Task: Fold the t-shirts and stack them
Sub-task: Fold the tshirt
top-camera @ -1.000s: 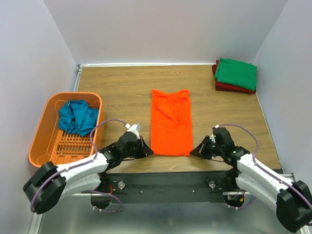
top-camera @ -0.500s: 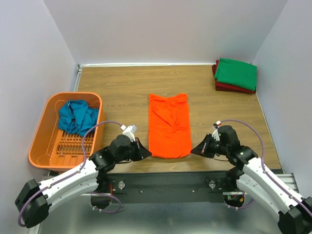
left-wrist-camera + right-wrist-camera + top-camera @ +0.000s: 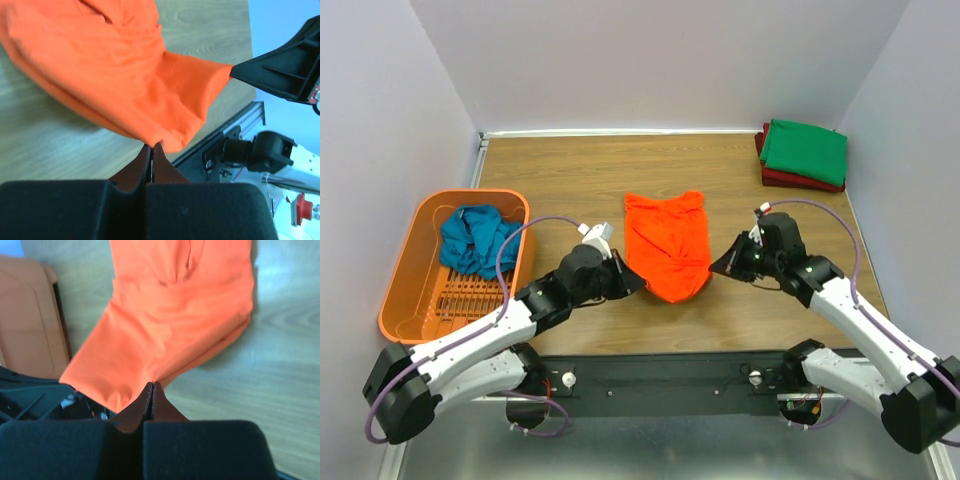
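Note:
The bright orange t-shirt [image 3: 668,245] lies in the middle of the table with its near hem lifted and sagging between my two grippers. My left gripper [image 3: 638,281] is shut on the hem's left corner, seen in the left wrist view [image 3: 151,146]. My right gripper [image 3: 717,267] is shut on the hem's right corner, seen in the right wrist view [image 3: 152,385]. A green t-shirt [image 3: 805,150] lies folded on a dark red one [image 3: 798,181] at the far right. A teal-blue t-shirt [image 3: 476,240] lies crumpled in the basket.
An orange plastic basket [image 3: 410,280] stands at the left edge of the table. Walls close in the table at the left, back and right. The black mounting rail [image 3: 670,375] runs along the near edge.
Both grippers have risen and moved away from the near edge, carrying the orange shirt's near hem off the table and toward its collar. The shirt now looks shorter.

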`<state>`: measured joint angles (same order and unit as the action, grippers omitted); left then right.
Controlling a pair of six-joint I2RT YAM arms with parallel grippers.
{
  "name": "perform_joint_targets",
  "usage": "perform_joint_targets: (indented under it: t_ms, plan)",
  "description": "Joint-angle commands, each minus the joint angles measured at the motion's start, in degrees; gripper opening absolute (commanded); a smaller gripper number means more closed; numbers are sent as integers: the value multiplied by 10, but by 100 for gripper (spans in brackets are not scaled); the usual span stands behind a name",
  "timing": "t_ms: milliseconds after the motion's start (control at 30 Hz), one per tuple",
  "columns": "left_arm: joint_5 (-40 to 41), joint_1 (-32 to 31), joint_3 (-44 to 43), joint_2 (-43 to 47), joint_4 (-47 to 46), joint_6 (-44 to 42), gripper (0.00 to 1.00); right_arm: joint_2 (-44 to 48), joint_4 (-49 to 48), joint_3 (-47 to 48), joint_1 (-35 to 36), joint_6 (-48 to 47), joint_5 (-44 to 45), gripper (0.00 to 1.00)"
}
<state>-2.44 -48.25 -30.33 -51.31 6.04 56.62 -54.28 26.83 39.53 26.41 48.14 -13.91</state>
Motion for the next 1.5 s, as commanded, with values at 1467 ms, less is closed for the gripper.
perform_joint_targets:
  t_ms: [1467]
  plan:
    - [-165,337,-536,-731,-143,-105,0,-908,-85,826,-112,-79,-15,1]
